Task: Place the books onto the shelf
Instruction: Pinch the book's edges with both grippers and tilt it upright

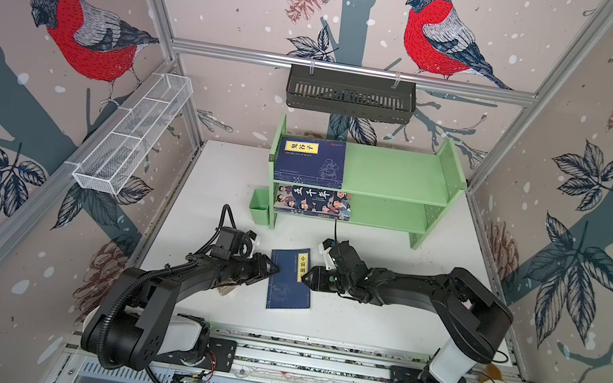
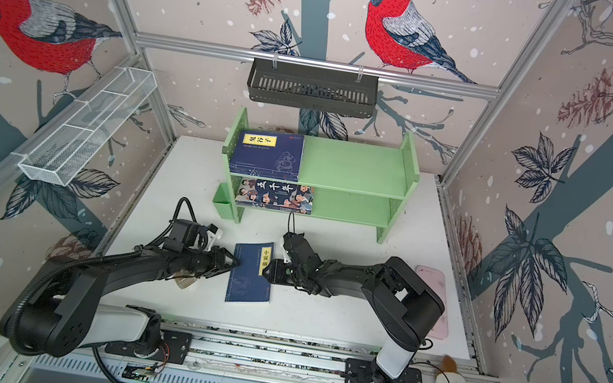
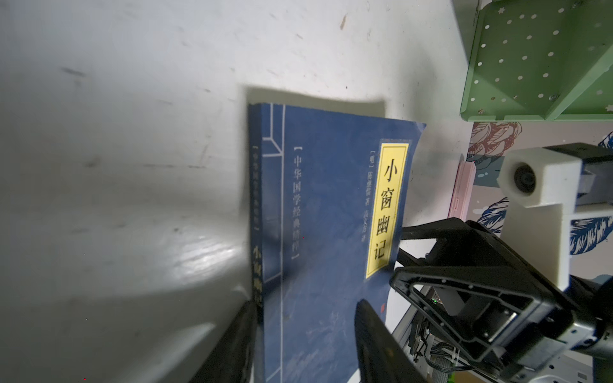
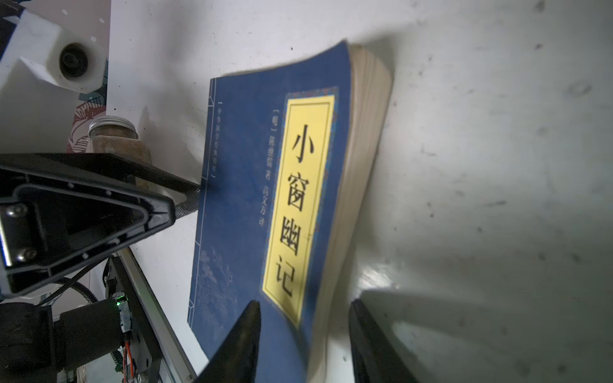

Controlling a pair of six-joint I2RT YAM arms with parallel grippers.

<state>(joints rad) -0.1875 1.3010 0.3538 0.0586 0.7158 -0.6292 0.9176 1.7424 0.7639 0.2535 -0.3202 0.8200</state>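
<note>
Flanking the book [image 1: 287, 286] from both sides: left gripper [image 1: 275, 269] at the spine edge, right gripper [image 1: 304, 277] at the page edge, right by the yellow label. Both top views agree. The book lies cover up on the table [image 1: 358, 323], about centre, slightly skewed, on the near side of the shelf [image 1: 396, 174] and well apart from it.

Left wrist view: left gripper [image 3: 306, 303] jaws partway apart, spine edge of the book [image 3: 325, 215] in the gap, one jaw against the spine, the other over the cover. Cannot tell if they press on it.

Right wrist view: right gripper [image 4: 305, 302] jaws also partway apart, page edge of the book [image 4: 265, 199] between them. One jaw sits over the cover, the other is clear of the pages with a gap showing. Not clamped. Cannot tell if that edge is off the table.

On the shelf, a blue stack [image 1: 310, 161] lies flat at the left end of the top tier, count unclear. The cartoon book [image 1: 311, 201] lies flat at the left end of the lower tier. The green cup [image 1: 261, 206] hangs on the shelf's left near corner.

A jar [image 4: 114, 139] stands on the table behind the left gripper. A pink case [image 2: 433, 302] lies right, partly under the right arm.
</note>
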